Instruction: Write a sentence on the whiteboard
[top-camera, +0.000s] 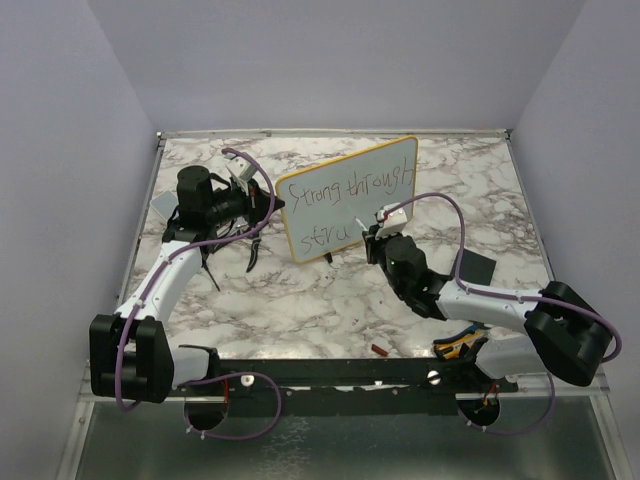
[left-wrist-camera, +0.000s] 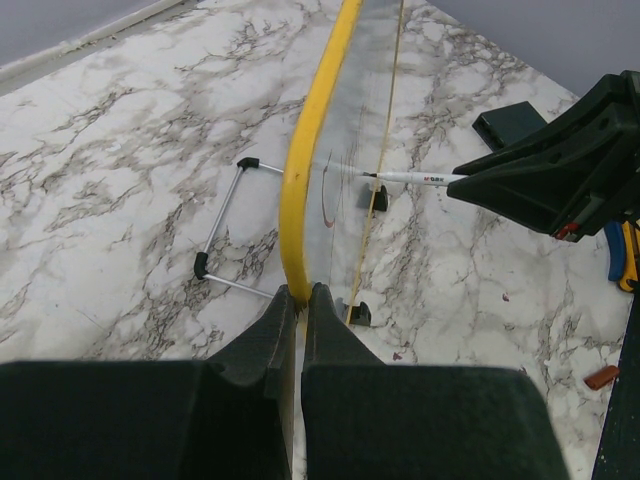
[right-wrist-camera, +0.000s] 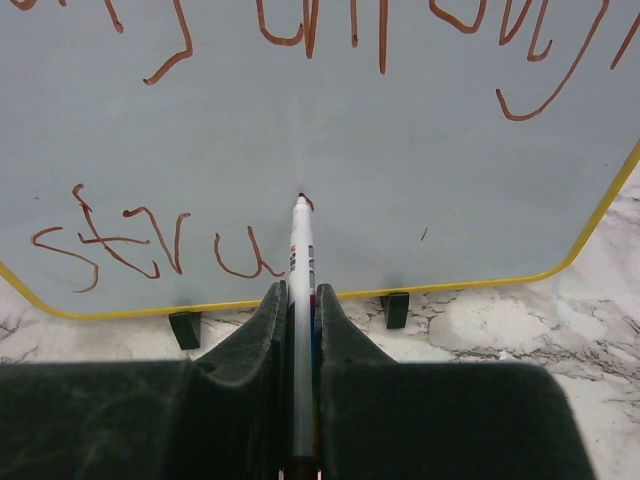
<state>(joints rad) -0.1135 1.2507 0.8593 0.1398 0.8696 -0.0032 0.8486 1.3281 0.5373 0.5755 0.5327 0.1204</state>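
Observation:
The whiteboard (top-camera: 342, 212) stands upright mid-table on small black feet, its thin yellow frame (left-wrist-camera: 312, 130) edge-on in the left wrist view. My left gripper (left-wrist-camera: 301, 292) is shut on the board's left frame edge (top-camera: 277, 205). My right gripper (right-wrist-camera: 300, 290) is shut on a white marker (right-wrist-camera: 302, 255), whose tip touches the board just right of the last letter. The sentence (top-camera: 345, 185) so reads "Strong through" on the top line. Below it stands "stru" (right-wrist-camera: 110, 240) in dark reddish strokes. The marker (left-wrist-camera: 410, 178) and the right gripper (left-wrist-camera: 560, 175) also show from the left wrist.
A wire stand (left-wrist-camera: 225, 235) props the board from behind. A small dark square slab (top-camera: 478, 268) lies behind the right arm. A small red piece (top-camera: 380, 350) sits near the front edge, and an orange-and-blue tool (top-camera: 460, 348) lies by the right base.

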